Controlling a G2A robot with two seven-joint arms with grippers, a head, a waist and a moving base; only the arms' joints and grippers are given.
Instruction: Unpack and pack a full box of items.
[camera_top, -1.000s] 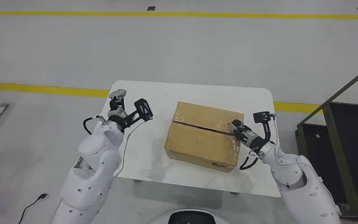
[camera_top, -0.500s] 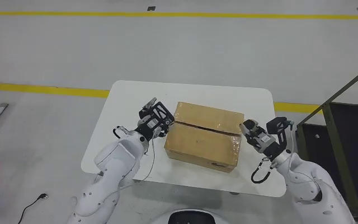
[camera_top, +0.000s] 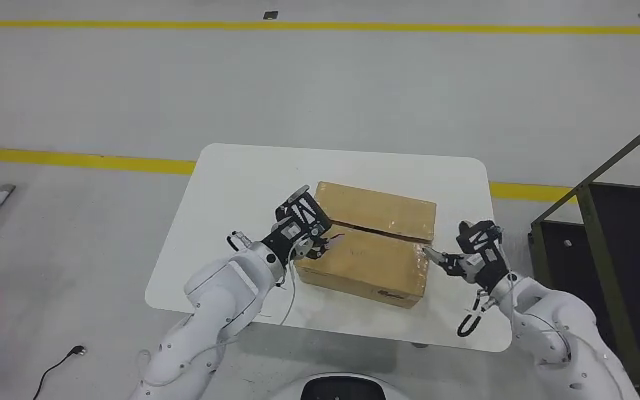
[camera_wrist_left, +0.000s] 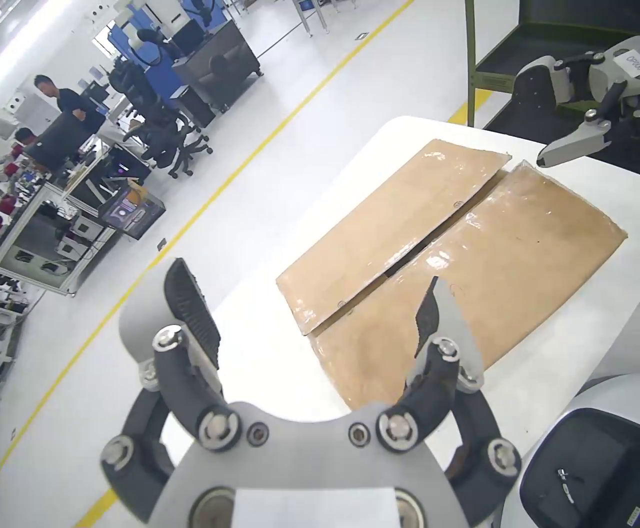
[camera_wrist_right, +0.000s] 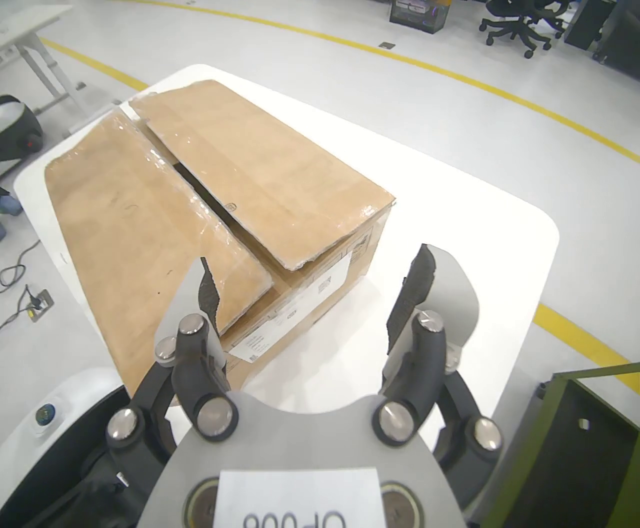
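While the cardboard box (camera_top: 365, 245) sits mid-tabletop (camera_top: 250, 180), flaps down with a gap along the seam, the left tool (camera_top: 318, 225) and right tool (camera_top: 447, 245) flank its ends, both spread wide and empty. Unpacking, by appearances, has not begun.

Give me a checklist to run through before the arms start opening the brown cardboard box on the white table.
1. Brown cardboard box fully on the white rounded table: ok.
2. Left gripper open, at one end of the box: ok.
3. Right gripper open, at the opposite end: ok.
4. Top seam parted, dark gap showing: ok.
5. A flap held by a gripper: not ok.
6. Items inside the box: cannot tell.
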